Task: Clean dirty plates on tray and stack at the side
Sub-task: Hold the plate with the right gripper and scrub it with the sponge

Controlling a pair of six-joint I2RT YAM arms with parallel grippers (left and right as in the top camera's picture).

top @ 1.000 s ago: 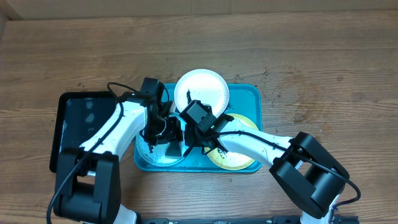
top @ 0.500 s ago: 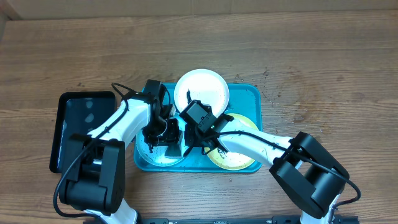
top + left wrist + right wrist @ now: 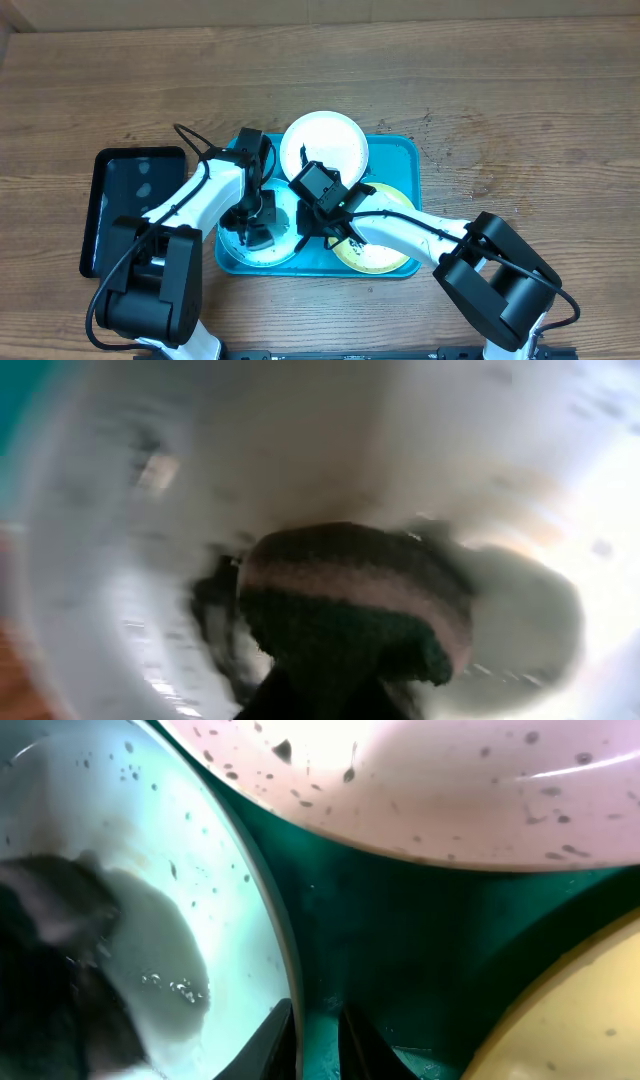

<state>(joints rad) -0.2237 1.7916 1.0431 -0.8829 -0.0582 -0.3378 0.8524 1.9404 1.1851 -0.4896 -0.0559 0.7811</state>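
Left pincer [image 3: 256, 228] grips a sponge [image 3: 350, 610], scrubbing the light blue plate [image 3: 130, 850]. Right pincer [image 3: 315, 1038] pinches its rim to steady it

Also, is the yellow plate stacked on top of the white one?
No, the yellow plate lies flat in one corner of the tray, apart from the white plate.

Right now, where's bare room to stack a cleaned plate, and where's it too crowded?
Bare wood right of the tray, past the yellow-green plate, is widest; the far strip beyond the white plate is free too. Crowded: the tray's left half, where the left gripper with its sponge and the right gripper meet on the light blue plate.
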